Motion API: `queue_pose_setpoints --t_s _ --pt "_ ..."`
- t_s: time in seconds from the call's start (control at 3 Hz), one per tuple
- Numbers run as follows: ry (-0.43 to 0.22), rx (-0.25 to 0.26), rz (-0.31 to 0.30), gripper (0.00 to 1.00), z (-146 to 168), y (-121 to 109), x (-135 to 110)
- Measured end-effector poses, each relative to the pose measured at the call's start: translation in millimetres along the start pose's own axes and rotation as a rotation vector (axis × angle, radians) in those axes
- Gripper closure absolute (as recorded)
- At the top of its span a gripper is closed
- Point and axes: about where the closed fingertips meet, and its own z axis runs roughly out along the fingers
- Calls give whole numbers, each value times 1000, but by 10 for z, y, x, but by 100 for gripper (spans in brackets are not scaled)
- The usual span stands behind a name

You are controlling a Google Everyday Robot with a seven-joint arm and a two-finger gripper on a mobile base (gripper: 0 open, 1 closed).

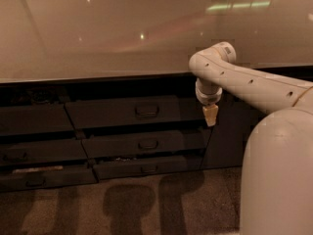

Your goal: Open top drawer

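White arm (259, 87) extended in from the right, sloping up toward the top drawer (107, 112). Rounded wrist joint sat above the drawer's right end, with the last link turned straight down. Tan gripper (211, 115) pointed downward just beside the drawer's right edge, at drawer-front height, apart from its handle. Bulky white arm housing (279, 170) stood lower right of the drawer.

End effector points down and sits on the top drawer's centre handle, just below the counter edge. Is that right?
Not quite. The end effector does point down just below the counter edge, but it is not on the handle. It hangs by the right end of the top drawer, clearly apart from the handle. The camera view shows this.
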Motion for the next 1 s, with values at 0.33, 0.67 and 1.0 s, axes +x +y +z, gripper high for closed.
queue_pose_setpoints --t_s 0.33,0.67,1.0 --pt "0 0 0 42 0 0 0" --pt "0 0 0 66 1 0 0" --pt "0 0 0 89 1 0 0"
